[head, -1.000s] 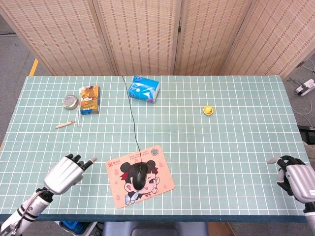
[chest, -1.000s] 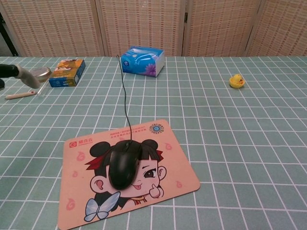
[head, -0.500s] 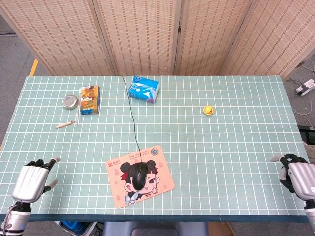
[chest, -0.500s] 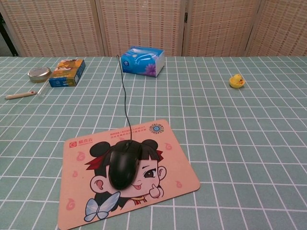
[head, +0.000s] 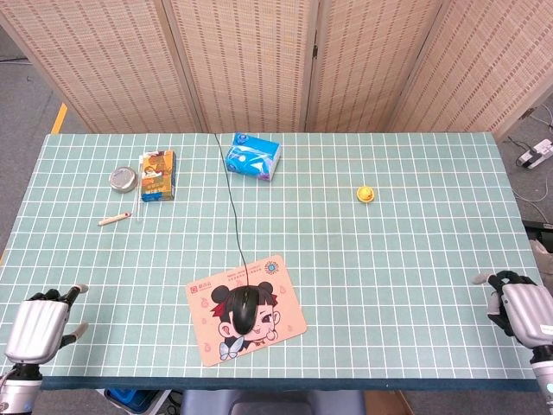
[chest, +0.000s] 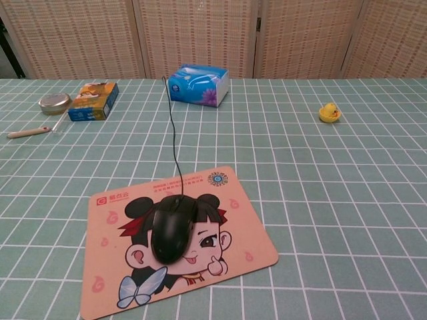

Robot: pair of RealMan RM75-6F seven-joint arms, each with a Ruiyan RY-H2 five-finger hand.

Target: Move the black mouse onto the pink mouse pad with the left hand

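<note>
- The left hand (head: pixel 36 322) sits at the near-left corner of the table (head: pixel 415 251), holding nothing, its fingers apart and pointing up the table; only the head view shows it.
- Further back on the left lie a thin stick (head: pixel 114 219) and a round metal tin (head: pixel 123 178), with a small orange box (head: pixel 157 175) just beside the tin.
- The pink mouse pad (head: pixel 246 296) lies near the front edge, a little left of centre, turned slightly askew — it bears a cartoon face with black hair.
- The black mouse (head: pixel 248 309) rests on the pad, over the cartoon face, well apart from either hand.
- Its black cable (head: pixel 232 199) runs from the mouse straight up the table toward the far edge.
- A blue tissue pack (head: pixel 252 156) lies near the far edge, just right of the cable.
- A small yellow duck toy (head: pixel 366 194) stands alone on the right half of the table.
- The right hand (head: pixel 523 309) is at the near-right edge, holding nothing — its fingers look curled inward, though whether they are fully closed I cannot tell.
</note>
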